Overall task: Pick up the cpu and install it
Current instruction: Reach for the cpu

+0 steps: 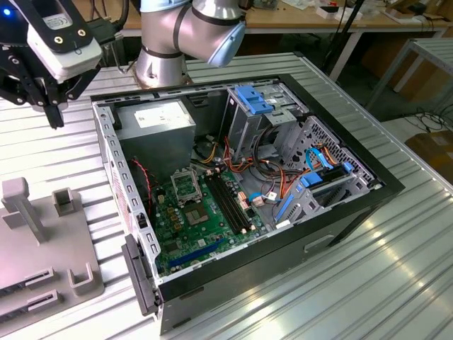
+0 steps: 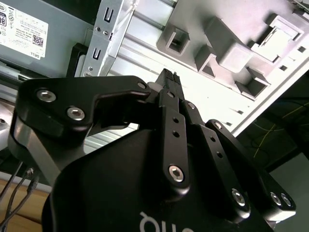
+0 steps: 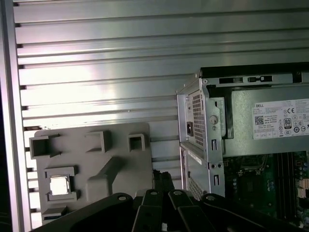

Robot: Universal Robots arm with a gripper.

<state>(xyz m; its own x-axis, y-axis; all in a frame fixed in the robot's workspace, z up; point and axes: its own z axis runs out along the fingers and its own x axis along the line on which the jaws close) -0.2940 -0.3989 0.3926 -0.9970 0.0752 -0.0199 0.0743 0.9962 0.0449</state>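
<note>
The gripper [image 2: 166,75] hangs over the ribbed aluminium table [image 1: 368,283], its black fingers pressed together on nothing. The first wrist view shows the cpu [image 3: 59,185], a small pale silvery square lying flat in a recess of the grey fixture plate [image 3: 120,145]. The exterior view shows the open computer case [image 1: 283,244] beside that plate, its green board [image 1: 191,227] and wooden benches [image 1: 297,25] beyond.

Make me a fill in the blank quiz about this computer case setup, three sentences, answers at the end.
The cpu sits in the grey fixture, ____ the computer case.
The gripper has its fingers ____ and holds nothing.
The board inside the case is ____ in colour.
Missing words: outside; shut; green.
</note>
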